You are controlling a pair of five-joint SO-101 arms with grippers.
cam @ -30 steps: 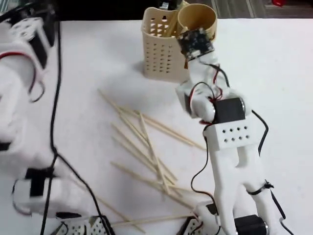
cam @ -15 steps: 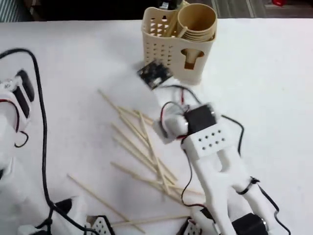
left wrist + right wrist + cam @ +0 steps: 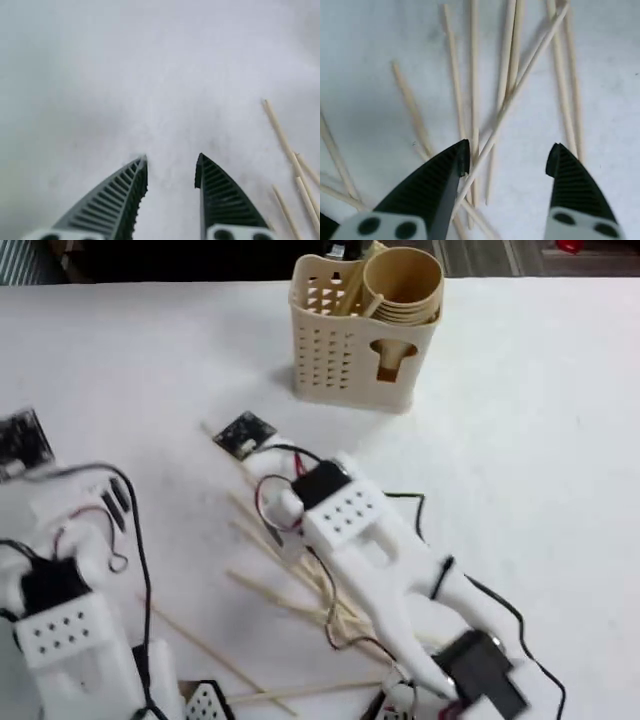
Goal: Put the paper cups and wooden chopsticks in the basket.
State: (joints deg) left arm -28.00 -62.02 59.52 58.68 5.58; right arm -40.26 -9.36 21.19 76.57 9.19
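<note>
The cream perforated basket point(image 3: 340, 360) stands at the table's far middle, with stacked paper cups point(image 3: 403, 285) and a few chopsticks point(image 3: 350, 298) inside it. Several wooden chopsticks point(image 3: 290, 545) lie scattered on the white table in front of it. My right arm point(image 3: 350, 525) stretches over that pile. In its wrist view my right gripper point(image 3: 509, 154) hangs open just above the crossed chopsticks point(image 3: 507, 100), holding nothing. My left arm point(image 3: 60, 610) is at the near left. My left gripper point(image 3: 171, 161) is open over bare table, with chopstick ends point(image 3: 280, 135) off to one side.
Black and red cables point(image 3: 125, 530) trail along both arms. Arm bases point(image 3: 205, 702) sit at the near edge. The white table point(image 3: 540, 420) is bare to the right of the basket and at the far left.
My right arm has drawn back from the basket and swung left and nearer, over the chopstick pile. My left arm has shifted at the left side, its wrist now drawn back.
</note>
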